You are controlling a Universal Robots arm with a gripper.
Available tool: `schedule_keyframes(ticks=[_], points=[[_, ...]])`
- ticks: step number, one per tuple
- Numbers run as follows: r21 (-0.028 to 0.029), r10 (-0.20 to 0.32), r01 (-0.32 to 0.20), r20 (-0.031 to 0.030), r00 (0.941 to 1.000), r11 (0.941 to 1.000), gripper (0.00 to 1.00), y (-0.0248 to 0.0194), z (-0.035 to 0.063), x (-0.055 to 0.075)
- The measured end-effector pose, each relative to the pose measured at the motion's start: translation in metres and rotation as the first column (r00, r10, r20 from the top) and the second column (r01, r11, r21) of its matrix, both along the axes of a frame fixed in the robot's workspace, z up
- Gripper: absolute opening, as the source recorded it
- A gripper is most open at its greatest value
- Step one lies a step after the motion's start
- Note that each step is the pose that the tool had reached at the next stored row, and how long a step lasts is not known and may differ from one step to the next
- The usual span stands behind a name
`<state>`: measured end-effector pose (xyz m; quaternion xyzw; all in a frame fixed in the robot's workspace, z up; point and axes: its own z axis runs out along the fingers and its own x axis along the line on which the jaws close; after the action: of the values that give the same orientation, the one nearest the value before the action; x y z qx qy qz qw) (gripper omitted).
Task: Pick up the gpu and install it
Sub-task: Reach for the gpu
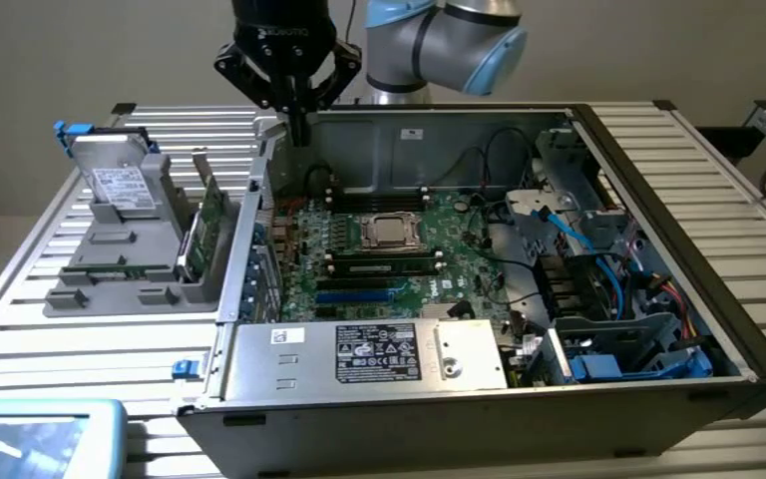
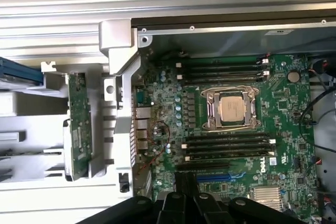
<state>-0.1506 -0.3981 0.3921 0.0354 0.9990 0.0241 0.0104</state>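
Tool (image 1: 299, 132) above and apart from gpu (image 1: 204, 232)

Plain grey wall (image 1: 91, 50) behind a slatted metal table (image 1: 77, 349), evenly lit.

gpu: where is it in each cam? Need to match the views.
Exterior view: the gpu stands on edge in the gray rack, at the exterior view's left, just outside the case wall.
Wrist view: the gpu is seen edge-on as a green strip in the same rack, across the case wall from the motherboard.
Shared landmark: the CPU socket, mid-board in both.
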Motion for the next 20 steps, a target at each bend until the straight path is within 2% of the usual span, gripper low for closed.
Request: schedule_keyframes(ticks=[7, 16, 20], points=[[-0.0001, 0.000, 0.000, -0.0001, 1.0000, 1.0000, 0.12, 0.0034, -0.0012, -0.032], [0.0000, 0.000, 0.000, 0.0000, 1.0000, 1.0000, 0.12, 0.0040, -0.0031, -0.066], [-0.0003, 0.000, 0.000, -0.0001, 1.0000, 1.0000, 0.12, 0.0064, -0.0054, -0.084]])
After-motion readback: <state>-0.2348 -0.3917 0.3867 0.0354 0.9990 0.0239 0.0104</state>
